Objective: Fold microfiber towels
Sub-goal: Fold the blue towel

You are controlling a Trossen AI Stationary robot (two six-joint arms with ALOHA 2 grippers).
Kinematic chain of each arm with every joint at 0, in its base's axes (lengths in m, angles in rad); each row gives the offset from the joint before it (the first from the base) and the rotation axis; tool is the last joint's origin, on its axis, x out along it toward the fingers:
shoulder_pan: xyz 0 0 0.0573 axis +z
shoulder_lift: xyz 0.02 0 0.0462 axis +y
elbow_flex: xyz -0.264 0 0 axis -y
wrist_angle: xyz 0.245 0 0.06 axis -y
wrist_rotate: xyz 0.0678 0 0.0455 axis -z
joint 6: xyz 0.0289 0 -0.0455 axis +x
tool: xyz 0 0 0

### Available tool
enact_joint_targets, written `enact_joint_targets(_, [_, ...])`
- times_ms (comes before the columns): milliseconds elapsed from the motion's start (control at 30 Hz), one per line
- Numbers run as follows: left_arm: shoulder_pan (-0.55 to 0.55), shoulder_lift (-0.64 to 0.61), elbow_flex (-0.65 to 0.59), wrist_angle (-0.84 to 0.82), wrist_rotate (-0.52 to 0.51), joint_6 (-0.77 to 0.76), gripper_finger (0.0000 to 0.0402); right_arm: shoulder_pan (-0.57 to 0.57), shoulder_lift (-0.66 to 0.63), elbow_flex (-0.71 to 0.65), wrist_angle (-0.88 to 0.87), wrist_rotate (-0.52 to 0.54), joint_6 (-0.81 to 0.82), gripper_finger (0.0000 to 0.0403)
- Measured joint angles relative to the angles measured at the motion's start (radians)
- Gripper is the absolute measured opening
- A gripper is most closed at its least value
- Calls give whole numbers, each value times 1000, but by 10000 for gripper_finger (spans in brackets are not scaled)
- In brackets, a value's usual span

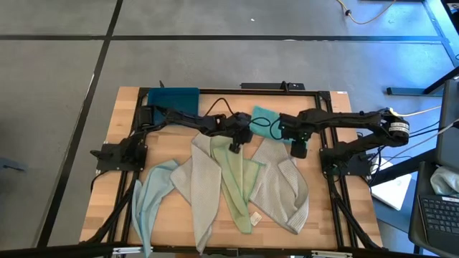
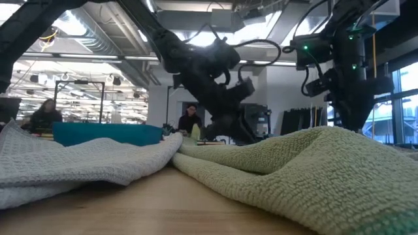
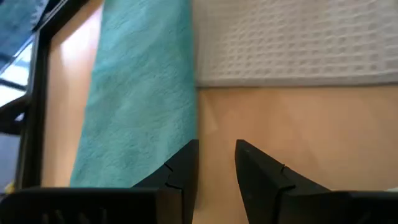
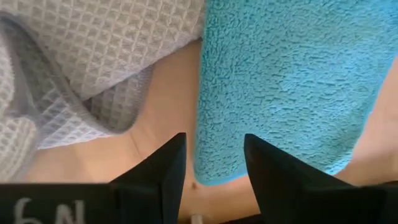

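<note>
A teal towel (image 1: 262, 122) lies folded flat at the table's far middle. Four more towels fan out toward the near edge: pale blue (image 1: 149, 197), light grey (image 1: 197, 188), pale green (image 1: 237, 183) and another light grey (image 1: 284, 188). My left gripper (image 1: 235, 145) hovers over the far ends of the grey and green towels; its fingers (image 3: 216, 155) stand a little open over bare wood, between the teal towel (image 3: 143, 106) and a grey waffle towel (image 3: 292, 43). My right gripper (image 4: 214, 152) points down, open, above the teal towel's edge (image 4: 280, 81).
A dark blue tray (image 1: 172, 97) sits at the far left corner. A black frame (image 1: 215, 90) runs along the table's edges, with cables near the arm bases. In the low view the green towel (image 2: 294, 170) bulks in front, and people sit in the room behind.
</note>
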Motion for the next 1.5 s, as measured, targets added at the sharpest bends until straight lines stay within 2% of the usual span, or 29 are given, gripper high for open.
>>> enact_joint_targets(200, [-5,0,1,31,-39,-32,108,28,4,0,0,1,28,232])
enact_joint_targets(267, [-10,0,1,32,-65,-79,108,35,4,0,2,16,83,252])
enact_joint_targets(433, [-31,-3,1,64,-75,-201,106,37,4,29,26,30,174,269])
enact_joint_targets(567, [-49,-34,-1,72,-78,-213,106,37,4,47,34,19,203,259])
enact_joint_targets(733, [-39,-112,-13,105,-40,-342,106,40,3,37,140,-116,362,240])
enact_joint_targets(867, [-22,-174,-102,315,-39,-437,106,67,3,-53,261,-129,458,226])
enact_joint_targets(1000, [-2,-249,-209,466,-43,-484,106,83,-10,-139,257,-133,523,212])
enact_joint_targets(1133, [22,-310,-283,561,-43,-513,105,118,-102,-166,227,-83,593,198])
enact_joint_targets(1300, [32,-333,-335,602,-39,-511,105,170,-243,-144,113,88,597,187])
enact_joint_targets(1433, [33,-327,-347,600,-39,-510,105,190,-275,-151,81,86,648,186])
enact_joint_targets(1500, [32,-326,-356,596,-39,-510,105,196,-261,-170,66,81,758,186])
